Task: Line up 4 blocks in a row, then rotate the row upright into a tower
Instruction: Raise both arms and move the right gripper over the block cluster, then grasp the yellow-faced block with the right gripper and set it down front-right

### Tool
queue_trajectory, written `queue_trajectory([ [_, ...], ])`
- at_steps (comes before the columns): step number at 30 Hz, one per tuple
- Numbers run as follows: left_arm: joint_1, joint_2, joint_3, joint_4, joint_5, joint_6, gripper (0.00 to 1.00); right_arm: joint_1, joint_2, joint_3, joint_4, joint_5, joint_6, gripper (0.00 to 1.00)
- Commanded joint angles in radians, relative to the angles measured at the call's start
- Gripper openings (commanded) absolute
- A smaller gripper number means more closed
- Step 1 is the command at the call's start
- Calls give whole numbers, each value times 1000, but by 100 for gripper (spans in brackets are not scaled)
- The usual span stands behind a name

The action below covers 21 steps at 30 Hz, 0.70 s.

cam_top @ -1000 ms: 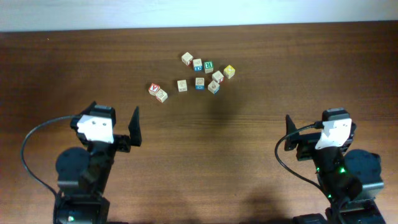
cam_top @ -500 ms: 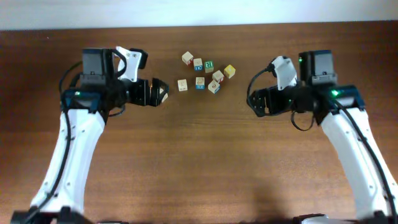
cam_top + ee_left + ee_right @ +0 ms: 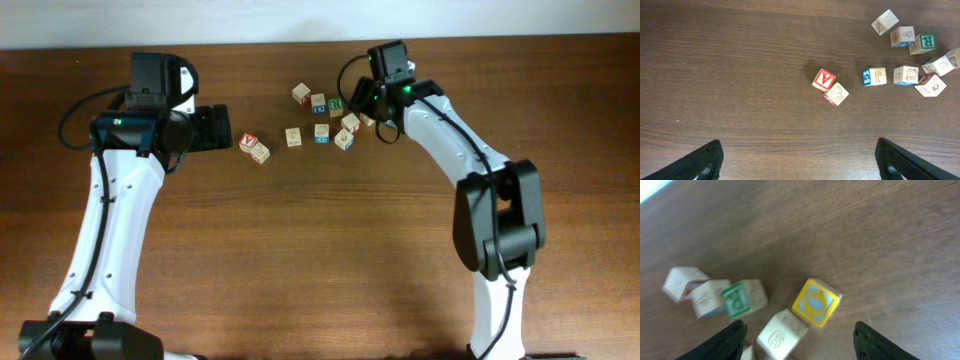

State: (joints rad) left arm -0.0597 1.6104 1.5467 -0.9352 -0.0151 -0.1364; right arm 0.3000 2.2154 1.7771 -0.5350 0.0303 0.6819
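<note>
The alphabet blocks [image 3: 321, 132] lie loose in a cluster toward the table's [image 3: 320, 250] 12 o'clock edge, spaced so that fingers can reach single cubes. The right gripper [image 3: 799, 326] hangs over the cluster's 3 o'clock end. Its fingers [image 3: 732, 337] stand apart on either side of the yellow O block [image 3: 816, 302] without touching it, probably lining up to grasp and turn it. The green R cube [image 3: 737, 300] sits at that block's 9 o'clock. That arm reaches far forward, wrist pitched down. The left gripper [image 3: 798, 142] hovers spread wide and empty at 9 o'clock of the red A cube [image 3: 824, 79], its wrist turned inward toward the cluster.
</note>
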Motion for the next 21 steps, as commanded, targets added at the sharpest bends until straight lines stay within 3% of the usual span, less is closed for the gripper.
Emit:
queue_trajectory([
  [1, 2, -2, 10, -10, -19, -9, 96, 28, 80, 7, 81, 40, 41, 67],
  [5, 2, -2, 9, -26, -19, -9, 99, 28, 93, 6, 86, 110, 60, 66],
  [11, 2, -2, 9, -27, -18, -9, 99, 28, 127, 6, 105, 150, 56, 50],
  [16, 2, -2, 9, -27, -16, -9, 99, 27, 113, 7, 52, 112, -89, 31],
  [21, 2, -2, 9, -27, -16, -9, 99, 26, -35, 59, -158, 49, -340, 29],
])
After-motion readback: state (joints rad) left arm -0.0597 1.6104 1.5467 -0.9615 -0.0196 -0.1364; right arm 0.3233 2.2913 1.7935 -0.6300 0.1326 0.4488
